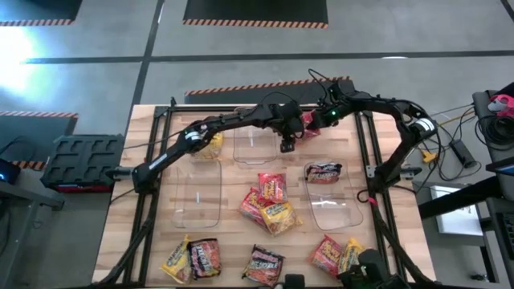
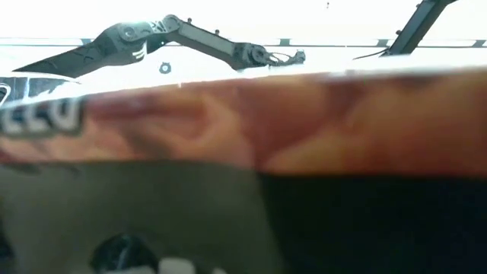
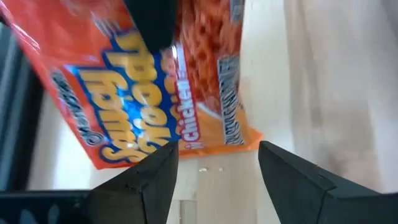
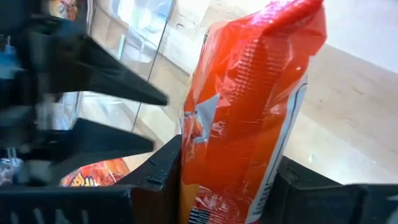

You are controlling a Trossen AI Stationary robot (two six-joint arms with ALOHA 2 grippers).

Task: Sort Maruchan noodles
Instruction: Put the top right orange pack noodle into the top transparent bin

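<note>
One red packet [image 4: 249,112] | clamped between right tool [image 4: 230,180] fingers | upright

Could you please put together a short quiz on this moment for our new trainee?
1. True or false: the left gripper is clamped on the red packet.
2. What colour is the packet lying in the clear bin on the table's right side? A red, B yellow, C dark.
3. Which gripper has the red packet between its fingers?

Key
1. False: its fingers stand open, with the packet ahead of them.
2. C, the dark packet.
3. The right gripper.
</note>
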